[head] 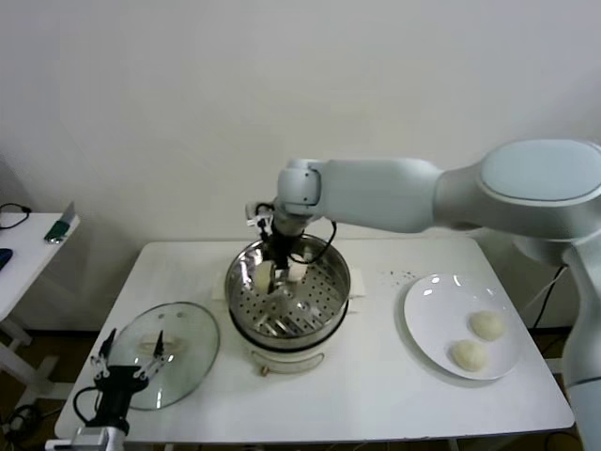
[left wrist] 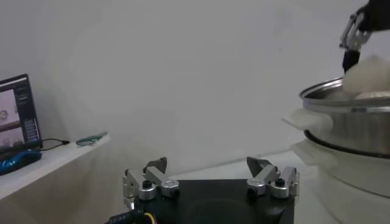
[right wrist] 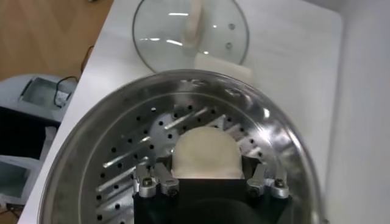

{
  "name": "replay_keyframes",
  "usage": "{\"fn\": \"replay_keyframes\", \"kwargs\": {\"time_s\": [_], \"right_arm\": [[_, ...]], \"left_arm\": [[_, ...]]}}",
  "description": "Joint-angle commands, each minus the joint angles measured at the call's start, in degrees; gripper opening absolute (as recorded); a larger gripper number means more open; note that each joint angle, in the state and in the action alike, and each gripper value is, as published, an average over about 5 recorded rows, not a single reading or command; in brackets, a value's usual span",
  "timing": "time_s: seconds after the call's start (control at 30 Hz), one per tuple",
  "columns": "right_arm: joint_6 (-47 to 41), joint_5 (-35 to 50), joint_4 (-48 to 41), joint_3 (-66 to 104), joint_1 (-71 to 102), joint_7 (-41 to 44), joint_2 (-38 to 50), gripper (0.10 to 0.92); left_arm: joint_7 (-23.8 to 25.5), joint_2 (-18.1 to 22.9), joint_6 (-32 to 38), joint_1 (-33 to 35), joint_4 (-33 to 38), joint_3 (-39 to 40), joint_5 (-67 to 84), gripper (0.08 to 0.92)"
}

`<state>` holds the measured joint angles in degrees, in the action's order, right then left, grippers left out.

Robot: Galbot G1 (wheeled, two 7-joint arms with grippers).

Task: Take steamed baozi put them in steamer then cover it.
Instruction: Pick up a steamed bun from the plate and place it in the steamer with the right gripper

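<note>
The shiny steamer [head: 327, 303] sits on its white pot base [head: 282, 357] in the middle of the table. My right gripper [head: 279, 272] reaches down into it and is shut on a pale steamed baozi [right wrist: 205, 153], held between both fingers just over the perforated floor [right wrist: 122, 164]. In the left wrist view that baozi [left wrist: 368, 76] shows above the steamer's rim [left wrist: 344, 100]. Two more baozi [head: 487, 325] [head: 469, 355] lie on the white plate [head: 437, 305] at the right. My left gripper [head: 127, 362] is parked open at the table's front left, empty.
The round glass lid [head: 183, 338] lies flat on the table left of the steamer, beside my left gripper; it also shows in the right wrist view [right wrist: 183, 36]. A side table [head: 28, 244] with small devices stands further left.
</note>
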<state>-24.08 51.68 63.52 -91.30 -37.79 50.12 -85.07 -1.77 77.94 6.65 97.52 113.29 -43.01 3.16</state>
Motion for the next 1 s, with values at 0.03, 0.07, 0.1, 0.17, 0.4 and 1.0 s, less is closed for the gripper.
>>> {"fn": "replay_keyframes", "kwargs": {"time_s": [0.03, 0.07, 0.1, 0.17, 0.4, 1.0], "right_arm": [[-0.5, -0.7, -1.9, -0.3, 4.8, -1.0, -3.5, 0.728], [-0.5, -0.9, -2.0, -0.2, 4.9, -1.1, -3.6, 0.729], [-0.5, -1.0, -2.1, -0.1, 5.0, -1.1, -3.6, 0.729], [-0.5, -1.3, -2.2, -0.1, 5.1, -1.3, -3.3, 0.732], [-0.6, -1.8, -2.3, 0.8, 4.4, -1.7, -2.3, 0.770], [5.9, -7.7, 11.9, -3.6, -13.5, 8.7, 20.5, 0.823]], "left_arm": [[0.1, -0.1, -0.1, -0.4, -0.2, 0.2, -0.1, 0.823], [0.1, -0.1, -0.1, -0.5, -0.3, 0.3, -0.2, 0.823], [0.1, -0.1, -0.2, -0.6, -0.3, 0.3, -0.2, 0.823], [0.1, -0.1, -0.2, -0.8, -0.3, 0.4, -0.2, 0.823], [0.1, -0.1, -0.2, -0.7, -0.3, 0.4, -0.3, 0.823], [0.1, 0.0, -0.1, -0.6, -0.5, 0.4, -0.7, 0.823]]}}
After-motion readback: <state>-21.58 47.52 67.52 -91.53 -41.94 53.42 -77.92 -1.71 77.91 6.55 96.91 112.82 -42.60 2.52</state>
